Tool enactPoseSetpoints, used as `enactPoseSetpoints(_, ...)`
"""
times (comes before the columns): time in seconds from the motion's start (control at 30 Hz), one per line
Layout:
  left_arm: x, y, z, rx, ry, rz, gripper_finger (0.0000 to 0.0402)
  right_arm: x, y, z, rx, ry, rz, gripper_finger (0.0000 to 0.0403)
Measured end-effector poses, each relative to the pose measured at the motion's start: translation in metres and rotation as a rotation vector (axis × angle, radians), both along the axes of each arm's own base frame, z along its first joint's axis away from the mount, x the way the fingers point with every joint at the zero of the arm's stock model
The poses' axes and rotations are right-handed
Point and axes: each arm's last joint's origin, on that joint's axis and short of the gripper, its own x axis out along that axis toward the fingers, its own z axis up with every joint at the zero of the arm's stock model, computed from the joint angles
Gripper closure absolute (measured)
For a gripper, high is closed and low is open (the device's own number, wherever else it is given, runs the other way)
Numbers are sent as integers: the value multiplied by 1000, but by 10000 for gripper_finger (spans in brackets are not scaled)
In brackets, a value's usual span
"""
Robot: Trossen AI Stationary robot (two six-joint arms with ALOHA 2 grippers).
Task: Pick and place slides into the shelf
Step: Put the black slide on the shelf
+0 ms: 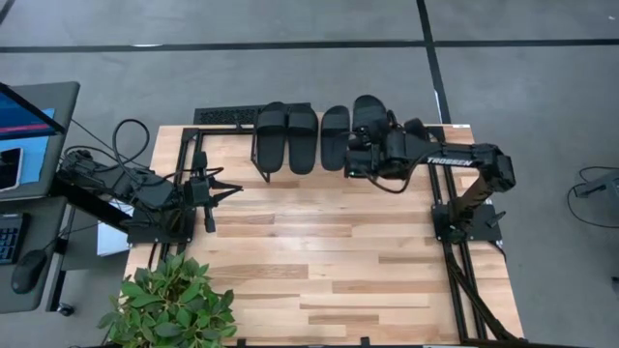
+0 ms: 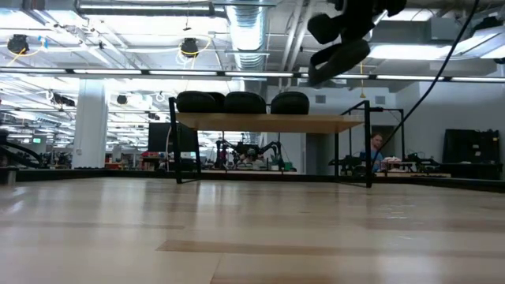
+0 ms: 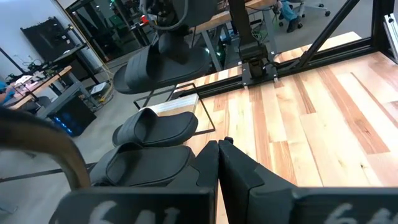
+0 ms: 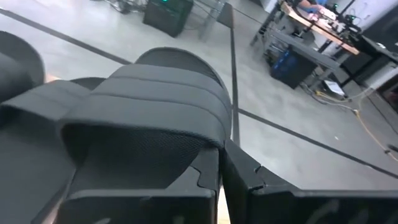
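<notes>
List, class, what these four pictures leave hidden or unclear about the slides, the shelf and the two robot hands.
1. Fourth slide: in the high view the right arm covers most of it; only the low view shows that it has not landed on the shelf yet.
2. Right hand: shut on that slide's strap, but the contact itself is blurred in the right wrist view.
3. Shelf top: the slides hide it in the high view.
4. Left hand: shut, apparently empty; the left wrist view cuts its base off.

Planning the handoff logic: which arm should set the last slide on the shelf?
Right. Its gripper already holds the fourth slide above the shelf, beside the three placed ones. The left gripper sits shut, off to the side.
</notes>
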Motion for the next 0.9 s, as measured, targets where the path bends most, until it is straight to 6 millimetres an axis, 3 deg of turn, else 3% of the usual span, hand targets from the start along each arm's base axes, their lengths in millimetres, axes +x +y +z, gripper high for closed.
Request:
enactPoseSetpoints(0.43,0,0,0,-24,-7,5,402,0,-29,-3,26,13,-62,403)
enactPoseSetpoints(0.9,0,0,0,-39,-10,9,401,2,-53,-48,106,46,-92,403)
